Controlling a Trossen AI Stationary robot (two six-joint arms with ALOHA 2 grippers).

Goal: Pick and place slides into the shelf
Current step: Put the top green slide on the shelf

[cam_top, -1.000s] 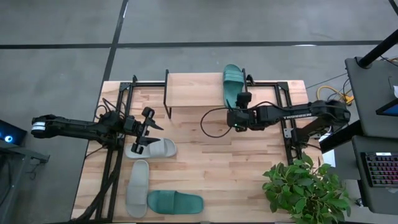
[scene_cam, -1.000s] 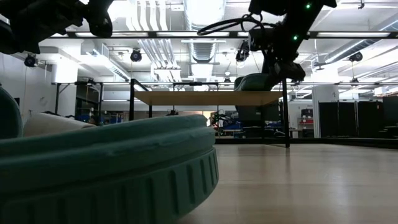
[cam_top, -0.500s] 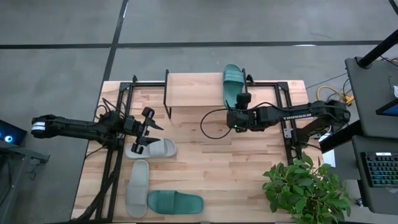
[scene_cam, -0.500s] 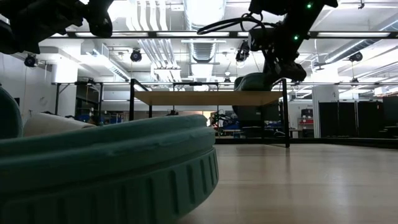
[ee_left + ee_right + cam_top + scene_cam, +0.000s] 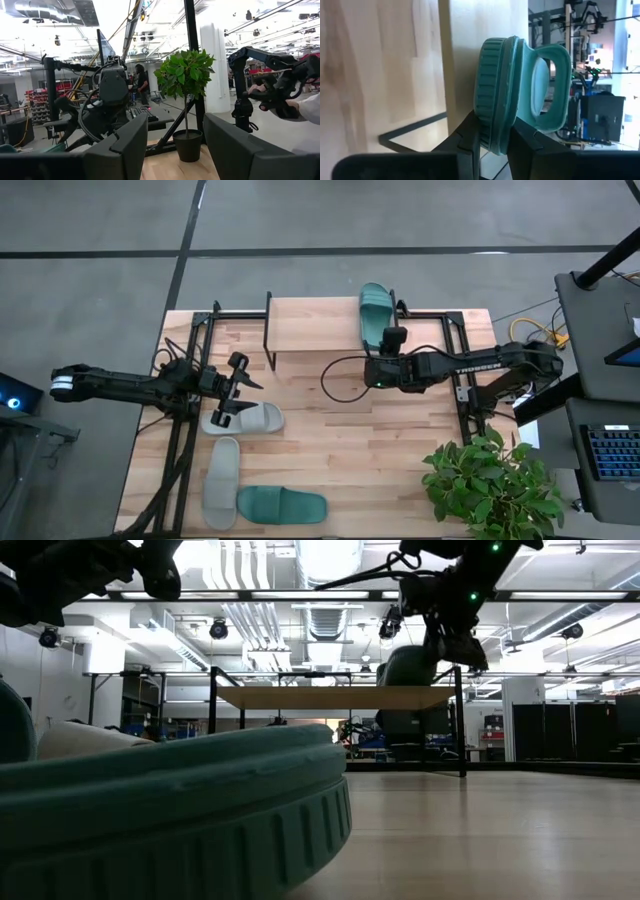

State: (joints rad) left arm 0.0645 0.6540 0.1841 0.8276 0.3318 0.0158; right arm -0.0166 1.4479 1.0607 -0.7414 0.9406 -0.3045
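Grey concrete floor surrounds your light wood worktop (image 5: 340, 430), which carries a black metal frame along both sides and a potted plant (image 5: 490, 485) at its near right corner. To the right of the worktop stands a dark desk with a keyboard (image 5: 612, 452).

Your shelf (image 5: 315, 323) sits at the far edge of the worktop, plank top on thin black legs. It holds one teal slide (image 5: 374, 315), lying lengthwise toward the right end of the plank with its heel overhanging the near edge. The rest of the plank top is bare wood.

Your right gripper (image 5: 385, 352) is at that overhanging heel. The right wrist view shows the two jaws closed against the ribbed sole edge of the teal slide (image 5: 495, 100), one on each side of it, with the strap arching away from the plank. The low view shows the same slide (image 5: 408, 667) on the plank, under the gripper (image 5: 447, 635).

Your left gripper (image 5: 232, 390) hovers near the left side of the worktop, above the heel end of a grey slide (image 5: 250, 419) that lies flat. Its jaws stand partly open with nothing between them; the left wrist view shows a clear gap between the fingers (image 5: 131, 142).

Three slides remain on the worktop: the grey one under the left gripper, a second grey slide (image 5: 221, 482) just nearer, and a second teal slide (image 5: 282, 504) at the near edge, touching or almost touching that grey one.
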